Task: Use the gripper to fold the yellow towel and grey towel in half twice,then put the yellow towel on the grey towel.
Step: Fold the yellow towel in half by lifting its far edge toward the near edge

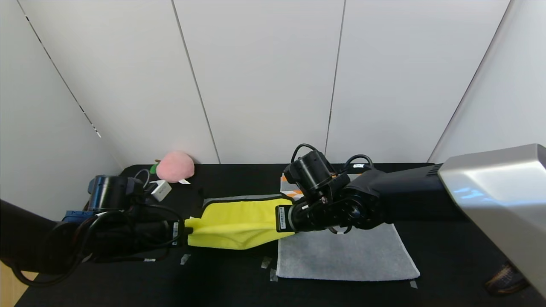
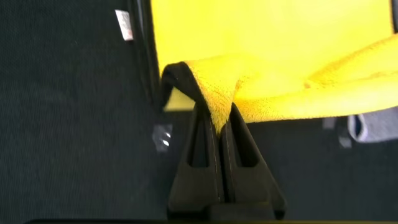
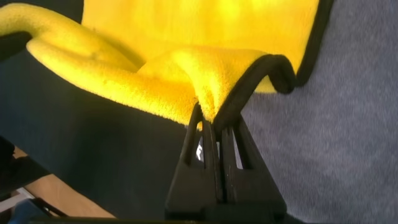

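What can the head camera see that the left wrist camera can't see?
Only the head view shows the fluffy pink peach toy at the back of the black table, the small white box beside it, the orange patterned band of the large grey terry towel, and the right gripper.

Only the left wrist view shows, close up, the left gripper pinching a dark-trimmed corner.

Both show the bright yellow fluffy towel held up between the arms, and a bit of grey towel.

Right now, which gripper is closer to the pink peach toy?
Left. The left gripper pinches the yellow towel just in front of the peach toy; the right gripper grips the towel's opposite end, farther away.
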Motion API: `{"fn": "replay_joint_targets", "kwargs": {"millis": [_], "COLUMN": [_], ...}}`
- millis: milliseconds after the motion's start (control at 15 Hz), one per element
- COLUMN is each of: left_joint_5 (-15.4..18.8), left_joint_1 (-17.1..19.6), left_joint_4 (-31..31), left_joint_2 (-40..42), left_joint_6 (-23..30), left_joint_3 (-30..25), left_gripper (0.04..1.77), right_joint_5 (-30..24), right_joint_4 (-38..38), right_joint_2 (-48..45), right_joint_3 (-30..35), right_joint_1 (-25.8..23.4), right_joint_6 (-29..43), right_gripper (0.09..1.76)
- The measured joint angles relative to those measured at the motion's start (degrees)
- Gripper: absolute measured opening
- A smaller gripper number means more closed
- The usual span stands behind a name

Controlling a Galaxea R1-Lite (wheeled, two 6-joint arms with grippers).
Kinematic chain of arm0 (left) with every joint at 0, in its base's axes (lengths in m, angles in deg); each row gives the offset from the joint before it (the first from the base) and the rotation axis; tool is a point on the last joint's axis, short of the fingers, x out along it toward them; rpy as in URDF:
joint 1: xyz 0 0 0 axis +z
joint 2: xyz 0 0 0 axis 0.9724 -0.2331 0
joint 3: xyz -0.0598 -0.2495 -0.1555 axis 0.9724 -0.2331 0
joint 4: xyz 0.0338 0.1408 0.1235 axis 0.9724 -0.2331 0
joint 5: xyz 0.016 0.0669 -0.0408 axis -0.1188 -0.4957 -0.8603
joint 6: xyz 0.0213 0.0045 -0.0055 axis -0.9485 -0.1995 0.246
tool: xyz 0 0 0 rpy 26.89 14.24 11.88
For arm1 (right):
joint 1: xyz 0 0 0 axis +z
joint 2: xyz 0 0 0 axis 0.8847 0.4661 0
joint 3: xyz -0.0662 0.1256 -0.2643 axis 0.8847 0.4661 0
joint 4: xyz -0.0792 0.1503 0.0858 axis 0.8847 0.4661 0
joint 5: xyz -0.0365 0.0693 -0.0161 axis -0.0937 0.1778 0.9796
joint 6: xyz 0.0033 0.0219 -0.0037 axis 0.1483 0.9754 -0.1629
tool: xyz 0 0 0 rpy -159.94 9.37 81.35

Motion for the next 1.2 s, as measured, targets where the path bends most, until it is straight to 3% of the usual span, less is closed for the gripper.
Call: {"fn": "replay_joint_targets", "kwargs": {"millis": [533, 800, 1200], "left_joint_5": [-2.57, -4.88, -4.9], "left_joint_1": [0.26, 0.3, -0.6], "left_joint_4": [0.77, 0.77, 0.73], "left_joint_2": [-10.28, -14.52, -15.71], "left_joint_6": [0.02, 0.07, 0.05], "left_joint_3": [11.97, 17.24, 18.58], "left_gripper": [0.12, 0.12, 0.12], "right_joint_5": [0.02, 0.02, 0.11], "right_joint_4": [5.02, 3.74, 2.05], "right_joint_2": [9.31, 12.12, 12.62], "right_joint_3": [-15.74, -17.09, -17.2], "right_joint_1": [-3.06, -3.63, -4.4], "right_joint_6": [-1.58, -3.94, -4.77], "right_gripper": [0.14, 0.14, 0.14]}}
